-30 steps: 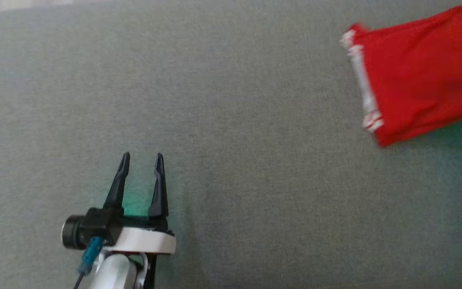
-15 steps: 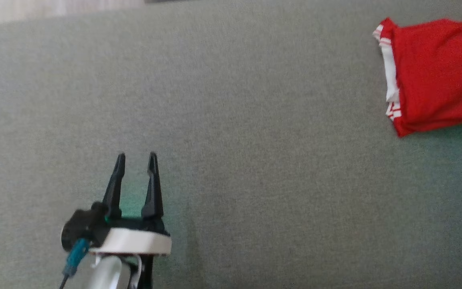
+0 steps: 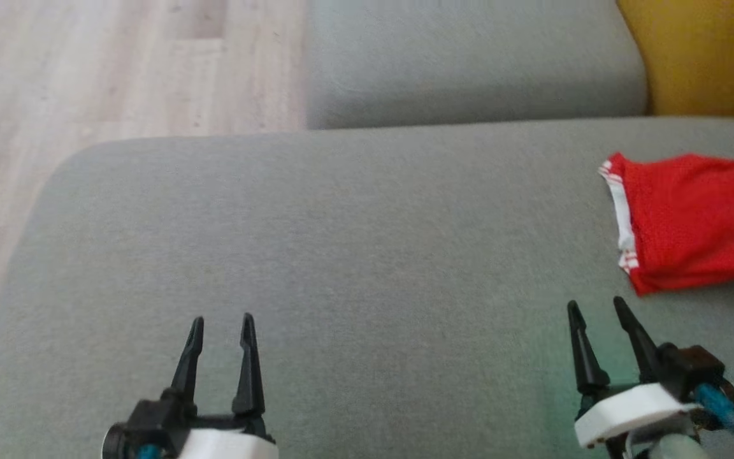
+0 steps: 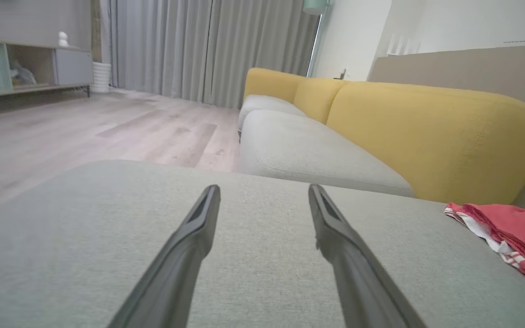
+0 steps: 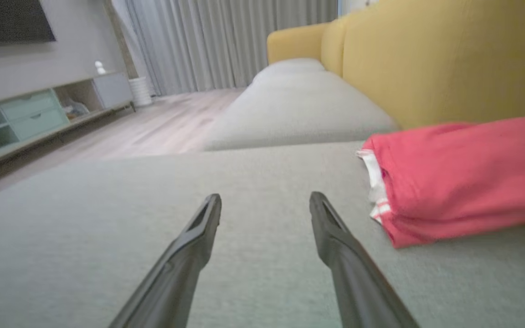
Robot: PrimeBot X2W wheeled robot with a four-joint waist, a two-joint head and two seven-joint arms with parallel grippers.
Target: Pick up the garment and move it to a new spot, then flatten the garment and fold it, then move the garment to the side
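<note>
The garment (image 3: 692,220) is red with white striped trim, folded into a flat bundle on the right side of the grey seat cushion (image 3: 354,255). It also lies at the right of the left wrist view (image 4: 513,232) and the right wrist view (image 5: 458,175). My right gripper (image 3: 595,308) hovers open just in front of the garment, a short gap away, with nothing between its fingers. My left gripper (image 3: 222,321) stands open and empty over bare cushion at the lower left, far from the garment.
A yellow sofa backrest (image 3: 698,57) rises behind the garment. A second grey seat cushion (image 3: 469,64) lies beyond the near one. Wooden floor (image 3: 86,70) runs past the cushion's left and far edges. A low cabinet (image 5: 39,114) stands across the room.
The head camera has tilted up, bringing the floor and second cushion into view, and my right gripper has moved into view. The garment now lies folded and free on the cushion.
</note>
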